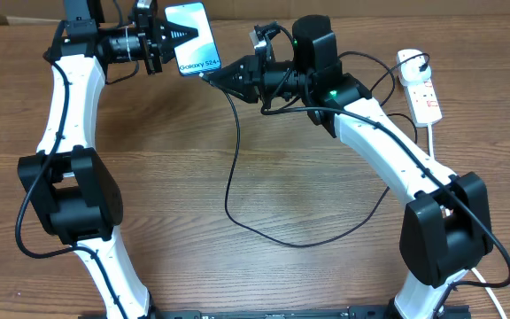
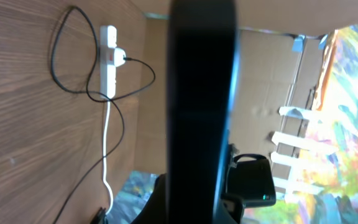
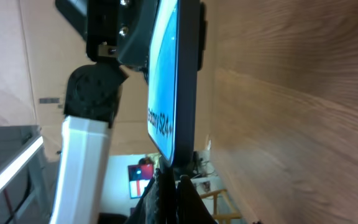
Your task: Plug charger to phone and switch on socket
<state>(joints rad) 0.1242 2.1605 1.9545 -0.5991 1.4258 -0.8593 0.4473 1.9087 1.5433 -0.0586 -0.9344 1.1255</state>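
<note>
Mating charger (image 1: 234, 168) tip to phone (image 1: 197, 49) port: left gripper (image 1: 175, 37) clamped tight on phone, raised at back; right gripper (image 1: 212, 76) pinched closed on charger tip at phone's lower edge. Keep tip square, push straight in, with socket (image 1: 419, 84) far right, well apart.

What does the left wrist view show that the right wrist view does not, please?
Only the left wrist view shows the socket lying on the table, with the charger plugged into it. Only the right wrist view shows the screen of the phone reading Galaxy S24+, the left gripper clamping it, and the right gripper at its lower end. Both show the phone, seen only as a dark edge-on band from the left wrist, and the wooden table.
</note>
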